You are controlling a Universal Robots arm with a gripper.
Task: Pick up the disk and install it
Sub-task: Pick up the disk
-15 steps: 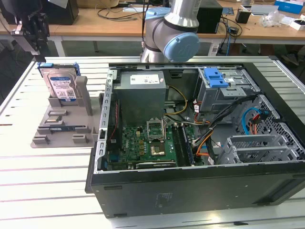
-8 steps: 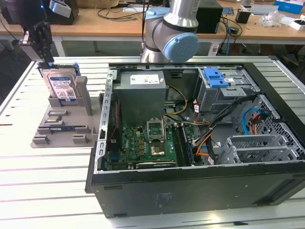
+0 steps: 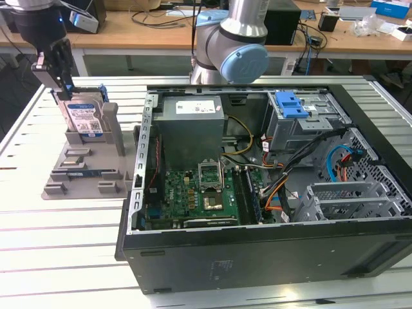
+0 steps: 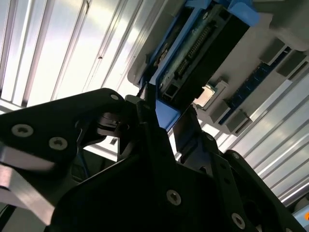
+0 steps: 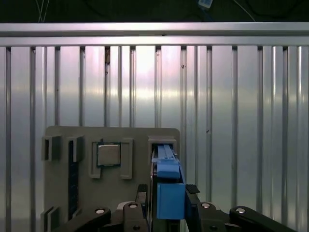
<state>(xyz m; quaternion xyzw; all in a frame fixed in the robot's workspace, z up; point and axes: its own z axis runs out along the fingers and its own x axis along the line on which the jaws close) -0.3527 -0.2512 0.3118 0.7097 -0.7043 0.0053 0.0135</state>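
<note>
While disk [image 3: 85, 116] is standing upright in slot of grey holder [image 3: 87, 170], near desk's [image 3: 58, 238] far edge at exterior view's left, your pincer [image 3: 62, 93] is open at its top edge. In both wrist views, fingers [image 5: 191, 191] are open on either side of disk's blue rail [image 5: 169, 169]. Open computer case [image 3: 257, 248] is lying just beside holder, filling rest of desk.

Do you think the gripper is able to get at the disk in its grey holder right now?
Likely yes: the gripper sits right at the top edge of the upright disk, with nothing between them.
</note>
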